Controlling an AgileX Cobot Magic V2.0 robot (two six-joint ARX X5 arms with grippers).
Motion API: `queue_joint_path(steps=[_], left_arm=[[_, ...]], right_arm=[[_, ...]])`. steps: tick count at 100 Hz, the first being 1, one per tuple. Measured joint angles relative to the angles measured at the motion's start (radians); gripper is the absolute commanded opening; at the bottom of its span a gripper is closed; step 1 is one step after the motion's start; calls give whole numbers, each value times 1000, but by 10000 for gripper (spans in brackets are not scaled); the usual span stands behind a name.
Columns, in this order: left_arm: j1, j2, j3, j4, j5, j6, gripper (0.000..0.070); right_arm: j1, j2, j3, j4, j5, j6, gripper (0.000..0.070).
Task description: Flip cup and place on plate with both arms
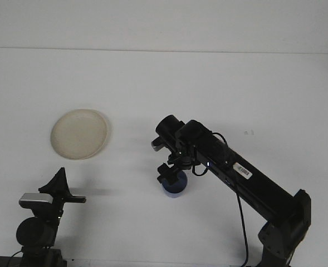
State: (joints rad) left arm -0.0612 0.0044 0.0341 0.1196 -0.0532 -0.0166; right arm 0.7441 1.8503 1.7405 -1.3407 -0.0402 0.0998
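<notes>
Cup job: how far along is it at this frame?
Early. The blue cup has been set down and let go; the plate sits bare at the table's left. In hand: the right gripper is open at the blue cup at centre. Left: passing the cup across and setting it on the plate; the left gripper waits near its base.

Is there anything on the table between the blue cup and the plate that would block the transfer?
Nothing visible does. The blue cup sits under the right gripper, and the stretch of white table from there up-left to the plate is bare. The left gripper is parked below the plate, off that line.
</notes>
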Motion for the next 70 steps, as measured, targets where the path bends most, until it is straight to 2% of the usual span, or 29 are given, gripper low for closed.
queue_joint_path(steps=[34,70], left_arm=[[0,0,0,0,0,0,12],[0,0,0,0,0,0,12]], right_arm=[[-77,-69,58,-1,-17,-55,480],[-383,-232,58,0,-16,-114,480]])
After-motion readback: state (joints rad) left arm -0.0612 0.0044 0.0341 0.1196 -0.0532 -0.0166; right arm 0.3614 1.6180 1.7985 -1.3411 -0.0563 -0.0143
